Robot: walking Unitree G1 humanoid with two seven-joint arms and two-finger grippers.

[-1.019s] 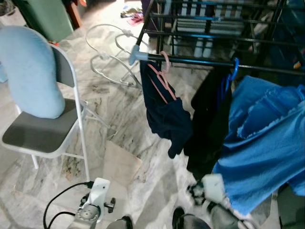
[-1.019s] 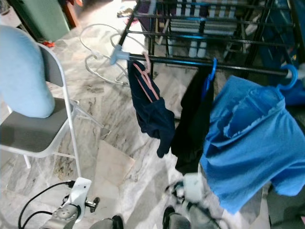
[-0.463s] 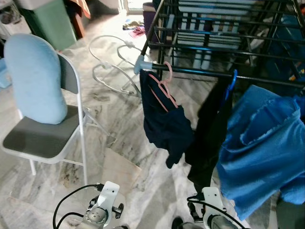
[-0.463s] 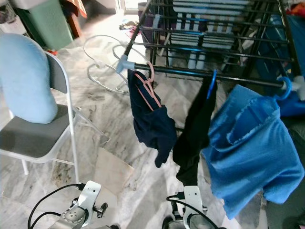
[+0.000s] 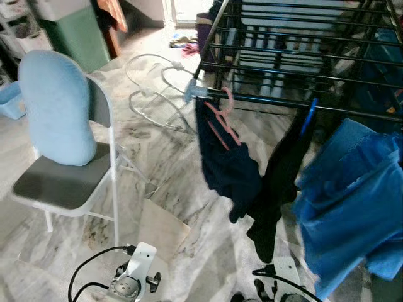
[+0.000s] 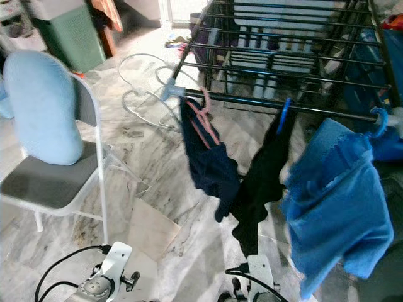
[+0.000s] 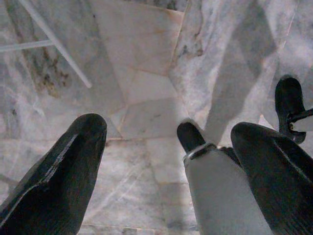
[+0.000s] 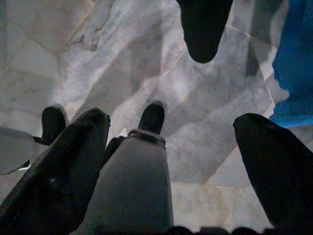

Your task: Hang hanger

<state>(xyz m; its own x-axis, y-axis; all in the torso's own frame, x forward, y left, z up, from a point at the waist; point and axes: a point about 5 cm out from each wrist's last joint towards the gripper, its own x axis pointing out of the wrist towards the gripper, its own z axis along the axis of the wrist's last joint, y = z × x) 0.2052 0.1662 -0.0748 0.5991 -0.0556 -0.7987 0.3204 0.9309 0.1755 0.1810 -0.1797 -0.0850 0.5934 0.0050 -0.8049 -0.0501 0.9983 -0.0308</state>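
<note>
- Black metal rails of the drying rack (image 5: 296,38) cross the upper part of the left eye view. On its front rail hang, from the robot's left to right: a pink hanger (image 5: 221,119) carrying a navy garment (image 5: 228,170), a blue hanger (image 5: 308,114) carrying a black garment (image 5: 277,182), and a blue shirt (image 5: 349,207). All three hooks sit over the rail, so the hanging appears done. A grey folding chair (image 5: 60,182) with a pale blue cushion (image 5: 55,107) stands well apart on the left, on the marble floor (image 5: 164,163).
- Right eye view: same scene. The shirt's own hanger (image 6: 380,121) hooks the rail near its right end. A green bin (image 6: 60,34) stands at the far left; its contents are hidden. Loose clothes lie on the floor beyond the rack.
- Left wrist view: the left hand (image 7: 166,161) points down at bare floor, fingers spread wide, holding nothing.
- Right wrist view: the right hand (image 8: 176,161) likewise hangs over the floor, wide open and empty, with the black garment's hem and the blue shirt just ahead.
- Risk, as a judgement: the right arm hangs close beneath the garments; raising or turning could snag a hem and drag a hook off the rail. The navy garment sits bunched on its hanger and might slip.
</note>
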